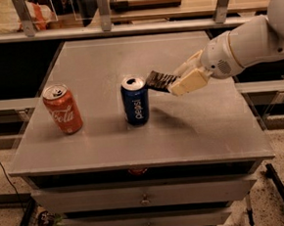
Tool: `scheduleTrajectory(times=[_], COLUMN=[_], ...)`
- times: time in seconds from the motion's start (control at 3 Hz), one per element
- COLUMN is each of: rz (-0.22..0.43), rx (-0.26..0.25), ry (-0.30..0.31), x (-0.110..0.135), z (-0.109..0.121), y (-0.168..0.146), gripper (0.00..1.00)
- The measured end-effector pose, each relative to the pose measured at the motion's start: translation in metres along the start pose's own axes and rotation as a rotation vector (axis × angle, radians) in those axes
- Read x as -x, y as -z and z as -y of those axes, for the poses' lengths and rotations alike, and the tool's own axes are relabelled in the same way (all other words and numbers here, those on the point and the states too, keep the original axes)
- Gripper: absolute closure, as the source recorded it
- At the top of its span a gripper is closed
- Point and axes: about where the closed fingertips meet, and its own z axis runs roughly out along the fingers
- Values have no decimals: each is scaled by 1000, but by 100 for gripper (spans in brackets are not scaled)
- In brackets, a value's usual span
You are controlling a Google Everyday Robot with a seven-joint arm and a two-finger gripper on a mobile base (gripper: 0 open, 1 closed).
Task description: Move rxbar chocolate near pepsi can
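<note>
The pepsi can point(134, 101) stands upright near the middle of the grey table top point(98, 59), dark blue with white lettering and a silver top. My gripper point(175, 81) reaches in from the right and is shut on the rxbar chocolate point(158, 80), a flat dark bar. It holds the bar in the air, tilted, just right of the can's top and a little above the table. The bar's near end is hidden between the fingers point(188, 82).
An orange-red Coca-Cola can point(62, 109) stands upright at the left of the table. Drawers point(144, 198) sit below the front edge. A railing and shelves with bags run along the back. My white arm point(254, 40) spans the right side.
</note>
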Motion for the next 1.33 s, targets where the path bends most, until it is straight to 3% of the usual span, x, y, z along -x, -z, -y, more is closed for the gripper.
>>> scheduleTrajectory(times=[0.67, 1.33], rz=[28, 40], rx=[66, 89], ry=[-26, -38], x=[0, 0], z=[-19, -23], y=[-22, -31], gripper=[59, 13])
